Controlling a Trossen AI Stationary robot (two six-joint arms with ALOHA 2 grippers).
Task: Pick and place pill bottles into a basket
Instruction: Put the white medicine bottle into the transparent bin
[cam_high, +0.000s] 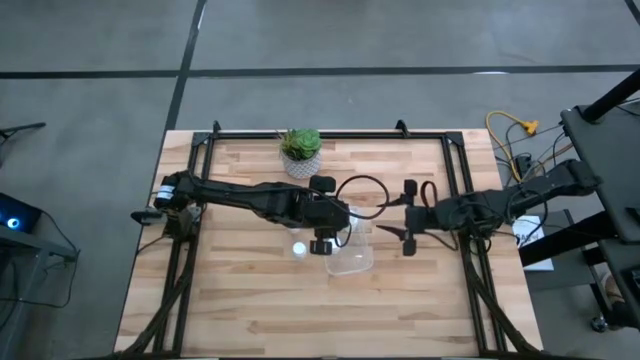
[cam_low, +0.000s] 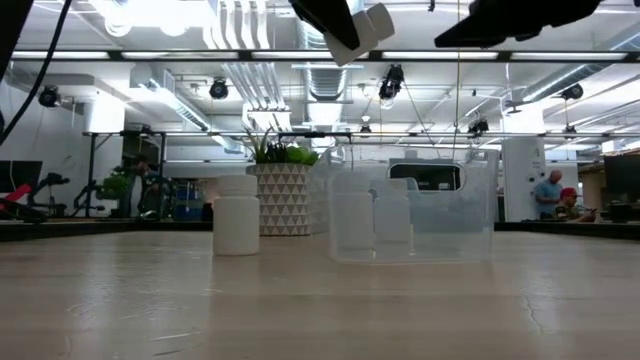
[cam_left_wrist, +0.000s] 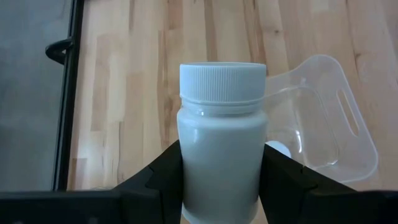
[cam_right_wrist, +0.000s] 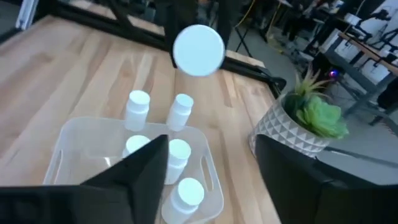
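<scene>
The left gripper (cam_left_wrist: 221, 180) is clamped on a pill bottle (cam_left_wrist: 222, 137) above the tub (cam_high: 352, 252)'s rim. Inside stand three bottles (cam_right_wrist: 179, 151). The right gripper (cam_high: 408, 232), beside it, is open and empty.

the left arm reaches in from the bench's left edge across to the middle, its wrist bent so the left gripper (cam_high: 322, 246) hangs well above the wood, its two dark fingers (cam_left_wrist: 163, 177) clamped on either side of a pill bottle (cam_left_wrist: 221, 140) held at a tilt. the right arm stretches in from the right edge, also raised, and the right gripper (cam_high: 407, 214) sits near the middle, facing the left one, with its jaws spread wide and nothing between them.
</scene>
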